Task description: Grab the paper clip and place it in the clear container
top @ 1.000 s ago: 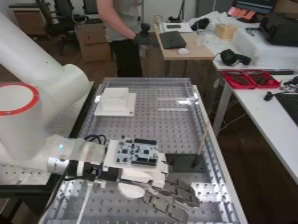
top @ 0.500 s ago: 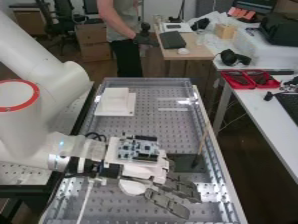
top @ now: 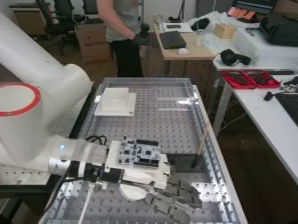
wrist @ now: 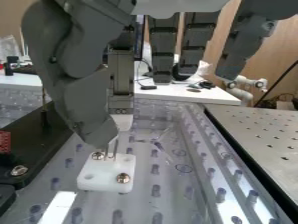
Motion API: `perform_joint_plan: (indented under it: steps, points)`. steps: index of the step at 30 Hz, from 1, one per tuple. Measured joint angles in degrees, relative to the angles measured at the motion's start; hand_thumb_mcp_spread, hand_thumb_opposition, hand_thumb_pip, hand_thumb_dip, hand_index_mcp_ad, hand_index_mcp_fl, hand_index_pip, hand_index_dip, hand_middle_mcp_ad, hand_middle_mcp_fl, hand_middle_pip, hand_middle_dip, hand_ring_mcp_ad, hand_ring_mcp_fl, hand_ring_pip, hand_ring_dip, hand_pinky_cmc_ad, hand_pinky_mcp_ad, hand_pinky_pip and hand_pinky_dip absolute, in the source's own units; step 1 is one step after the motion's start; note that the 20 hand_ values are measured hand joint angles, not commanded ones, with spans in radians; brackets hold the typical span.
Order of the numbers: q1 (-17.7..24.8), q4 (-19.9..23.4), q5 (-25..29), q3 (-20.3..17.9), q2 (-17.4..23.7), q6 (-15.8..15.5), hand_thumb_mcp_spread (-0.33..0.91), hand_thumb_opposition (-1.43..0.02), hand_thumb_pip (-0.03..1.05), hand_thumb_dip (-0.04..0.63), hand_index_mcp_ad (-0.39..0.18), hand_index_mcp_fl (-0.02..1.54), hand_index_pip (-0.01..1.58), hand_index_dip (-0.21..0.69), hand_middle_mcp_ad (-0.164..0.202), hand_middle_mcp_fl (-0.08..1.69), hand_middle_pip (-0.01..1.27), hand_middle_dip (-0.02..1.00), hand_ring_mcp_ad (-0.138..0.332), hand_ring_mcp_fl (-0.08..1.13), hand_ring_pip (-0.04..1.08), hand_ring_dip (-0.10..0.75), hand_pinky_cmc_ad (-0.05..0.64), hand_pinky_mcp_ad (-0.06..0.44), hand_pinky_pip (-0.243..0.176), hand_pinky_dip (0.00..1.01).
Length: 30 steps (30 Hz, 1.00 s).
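Low over the near half of the bench, the hand [top: 144, 176] points toward the right side in the high view. Seen from the wrist, the hand [wrist: 81, 97] is right above a small white block [wrist: 100, 181] with screws. Thin metal wire [wrist: 116, 149], apparently the paper clip, stands upright between the block and the hand; whether it is held is unclear. Beside the block lies a transparent thing with round outlines [wrist: 184, 168], possibly the clear container.
A circuit board [top: 138, 152] rides on top of the hand. A dark box [top: 181, 161] stands just beyond it, with a thin stick [top: 201, 145] leaning nearby. A white stepped block [top: 115, 103] sits at the bench's far left. Raised rails [top: 216, 155] edge the bench.
In the high view the arm and hand shifted slightly up, then came back down to nearly the same place, a touch farther right. The things on the bench stayed put.
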Motion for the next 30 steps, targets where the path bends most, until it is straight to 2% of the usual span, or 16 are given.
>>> perform_joint_plan:
  steps: [19,30]
  points:
    - [-0.53,5.05,1.63,-4.16,1.64,4.56,0.45,-0.87,0.63,0.286,-0.143,0.36,1.37,-0.012,0.077,0.24,0.12,0.2,0.084,0.13,0.11,0.086,0.358,0.262,0.066,0.18]
    - [-0.86,5.89,1.51,-3.69,0.82,5.26,0.45,-0.87,0.63,0.286,-0.138,0.37,1.37,-0.012,0.077,0.24,0.12,0.2,0.084,0.13,0.11,0.086,0.358,0.265,0.066,0.18]
